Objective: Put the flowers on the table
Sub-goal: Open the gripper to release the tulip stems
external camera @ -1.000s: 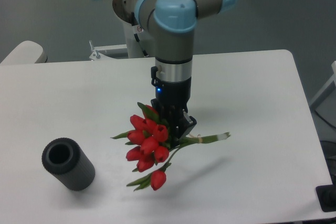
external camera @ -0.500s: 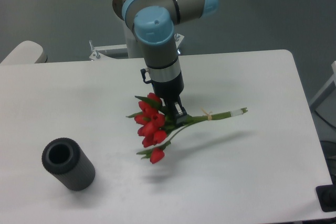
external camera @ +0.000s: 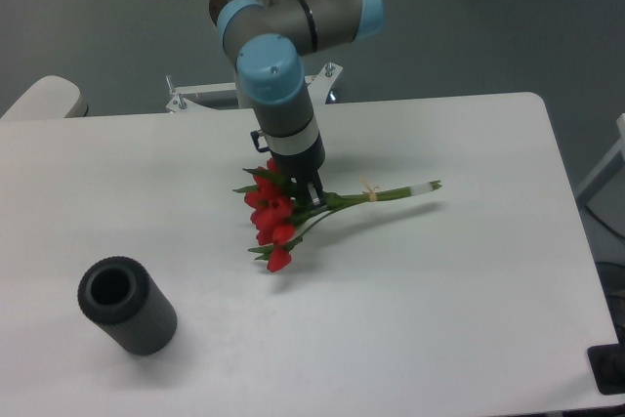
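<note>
Gripper [external camera: 311, 192], pointing straight down, was closed on the flowers [external camera: 278, 217] at the top of the stems, just behind the red buds. The bunch lay almost level and clear of the table [external camera: 469, 280], towards the far side from the dark cylinder [external camera: 127, 306]. Stems ran out beyond the gripper, away from the cylinder, ending in white tips. To finish well, the arm should lower until stems and buds rest on the tabletop, then open the fingers and lift straight up, so that no leaf catches. Compared with half a second earlier, the bunch sat lower and farther from the cylinder, its shadow nearly beneath it.
</note>
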